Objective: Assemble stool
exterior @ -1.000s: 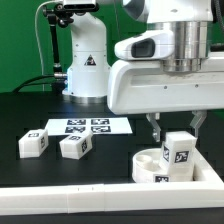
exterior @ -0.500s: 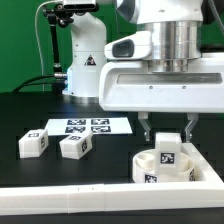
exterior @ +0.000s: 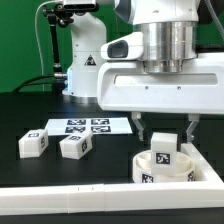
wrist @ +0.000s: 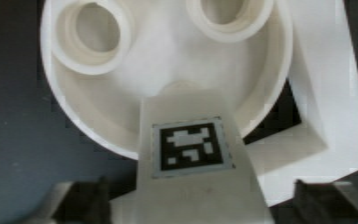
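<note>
The white round stool seat (exterior: 146,174) lies at the exterior view's right, just behind the border wall. One white block leg (exterior: 163,150) with a square tag stands upright in it. My gripper (exterior: 165,138) hangs over that leg, open, one finger on each side with a gap to the leg. In the wrist view the leg (wrist: 194,150) sits between my dark fingers (wrist: 78,200) without touching them, and the seat (wrist: 211,70) shows two round holes beyond it. Two more loose legs (exterior: 33,143) (exterior: 75,146) lie at the exterior view's left.
The marker board (exterior: 88,126) lies flat behind the loose legs. A long white border wall (exterior: 60,200) runs along the front. The robot base (exterior: 85,60) stands at the back on the black table.
My gripper has shifted toward the exterior view's left and its fingers have spread wider. The leg in the seat has also moved left.
</note>
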